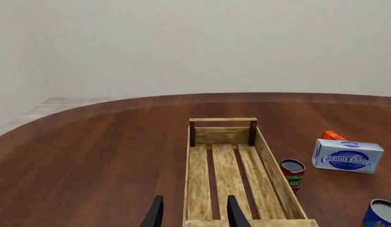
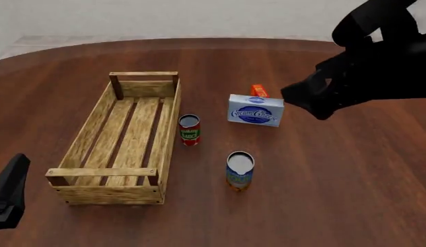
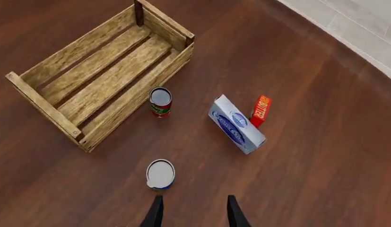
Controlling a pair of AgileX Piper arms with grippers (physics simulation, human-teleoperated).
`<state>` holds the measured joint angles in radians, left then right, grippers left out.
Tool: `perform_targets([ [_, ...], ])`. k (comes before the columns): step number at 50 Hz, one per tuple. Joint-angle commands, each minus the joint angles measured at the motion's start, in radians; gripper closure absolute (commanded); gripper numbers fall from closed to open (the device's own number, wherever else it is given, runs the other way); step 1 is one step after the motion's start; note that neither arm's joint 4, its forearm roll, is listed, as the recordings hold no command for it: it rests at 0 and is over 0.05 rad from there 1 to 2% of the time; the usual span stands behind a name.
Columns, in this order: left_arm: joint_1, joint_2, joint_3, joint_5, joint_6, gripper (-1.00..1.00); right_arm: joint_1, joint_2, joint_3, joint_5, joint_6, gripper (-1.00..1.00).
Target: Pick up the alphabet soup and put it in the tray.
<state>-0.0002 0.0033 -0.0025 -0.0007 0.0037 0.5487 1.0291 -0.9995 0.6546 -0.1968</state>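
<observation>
Dark wood makes up the round tabletop [image 2: 350,195], with a pale wall behind its far edge. At the left of the front view lies the tray [image 2: 96,121], a slatted light-wood crate whose long axis runs from 6 toward 12 o'clock, leaning a little to 1; its three floor slats are bare and nothing lies in it.

Upright on the tabletop stands the soup [image 2: 239,170], its long axis vertical and its silvery lid facing up, blue label with an orange band at the base. It is outside the tray, at about 4 o'clock from the tray's middle and apart from its right wall. A red can [image 2: 189,129] stands upright just beside that wall, at roughly 11 o'clock from the soup. A cream cheese box [image 2: 255,110] lies at 12 to 1 o'clock from the soup, with a small orange box [image 2: 259,91] close behind it.

High over the right side of the tabletop hangs the right gripper [image 3: 193,215]; its wrist view looks down on the soup [image 3: 160,174], and its jaws are parted and hold nothing. Low near the tray's near end sits the left gripper [image 1: 193,215], jaws likewise parted and bare, aimed along the tray [image 1: 230,175].
</observation>
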Motion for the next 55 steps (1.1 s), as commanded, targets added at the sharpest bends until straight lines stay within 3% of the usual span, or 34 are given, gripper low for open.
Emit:
perform_targets([
  [1,-0.001,-0.001,-0.001,0.001,0.001,-1.00,0.046,0.081,-0.038,0.008,-0.029,-1.00],
  [29,-0.001,0.000,-0.003,0.002,0.002,-1.00,0.164,0.208,-0.046,-0.062,0.017,-1.00],
  [55,-0.001,-0.001,-0.002,0.003,0.001,-1.00,0.181,0.241,0.046,-0.150,0.086,-1.00],
])
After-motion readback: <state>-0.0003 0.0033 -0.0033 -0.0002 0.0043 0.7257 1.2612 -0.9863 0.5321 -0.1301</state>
